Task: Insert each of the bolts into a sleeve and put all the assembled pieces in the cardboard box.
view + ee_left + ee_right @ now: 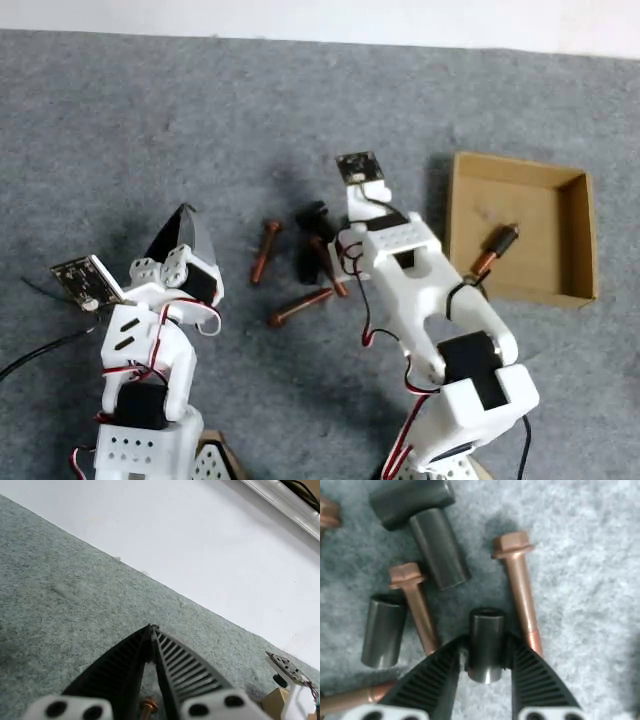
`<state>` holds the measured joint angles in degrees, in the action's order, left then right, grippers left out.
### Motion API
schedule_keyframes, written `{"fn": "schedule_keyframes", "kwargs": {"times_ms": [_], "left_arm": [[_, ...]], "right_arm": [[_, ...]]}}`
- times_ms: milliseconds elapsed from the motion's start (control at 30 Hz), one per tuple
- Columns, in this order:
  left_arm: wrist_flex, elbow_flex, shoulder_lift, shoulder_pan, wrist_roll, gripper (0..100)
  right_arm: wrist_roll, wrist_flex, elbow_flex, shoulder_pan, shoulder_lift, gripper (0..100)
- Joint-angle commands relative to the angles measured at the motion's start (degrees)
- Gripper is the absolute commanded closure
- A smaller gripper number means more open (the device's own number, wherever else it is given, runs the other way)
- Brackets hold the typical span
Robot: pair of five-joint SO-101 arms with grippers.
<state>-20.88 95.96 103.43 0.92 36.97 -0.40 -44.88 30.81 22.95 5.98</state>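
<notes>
My right gripper (486,655) is part open around a dark sleeve (486,640) that lies on the grey mat, one finger to each side of it. Copper bolts (517,580) (415,605) lie right beside it, with more dark sleeves (382,630) (437,547) just beyond. From above, loose bolts (263,250) (300,305) and sleeves (312,215) lie in a cluster at mid-table, under the right arm (400,250). The cardboard box (575,240) at the right holds one assembled piece (497,245). My left gripper (185,225) (151,628) is shut and raised left of the cluster, holding nothing at its tips.
Grey felt mat (150,120) covers the table, with open room at the back and left. A white wall (210,545) runs along the mat's far edge. The right arm's camera board (287,665) and a box corner (272,700) show beyond the left gripper.
</notes>
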Motion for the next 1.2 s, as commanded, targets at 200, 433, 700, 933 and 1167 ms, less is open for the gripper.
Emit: {"fn": "schedule_keyframes", "kwargs": {"times_ms": [200,433,700,933,1167], "left_arm": [[1.23,1.19,0.92,-0.92,-0.35,99],[1.23,1.19,0.92,-0.92,-0.35,99],[1.23,1.19,0.92,-0.92,-0.35,99],[1.23,1.19,0.92,-0.92,-0.35,99],[1.23,1.19,0.92,-0.92,-0.35,99]], "right_arm": [[-0.44,0.92,0.57,-1.19,2.59,88.7],[-0.53,0.92,0.57,-1.27,2.77,88.9],[-0.44,0.92,0.66,-1.19,2.86,89.5],[-0.35,1.01,0.66,-1.19,2.95,99.6],[4.04,0.92,0.92,-1.27,1.71,99.5]]}}
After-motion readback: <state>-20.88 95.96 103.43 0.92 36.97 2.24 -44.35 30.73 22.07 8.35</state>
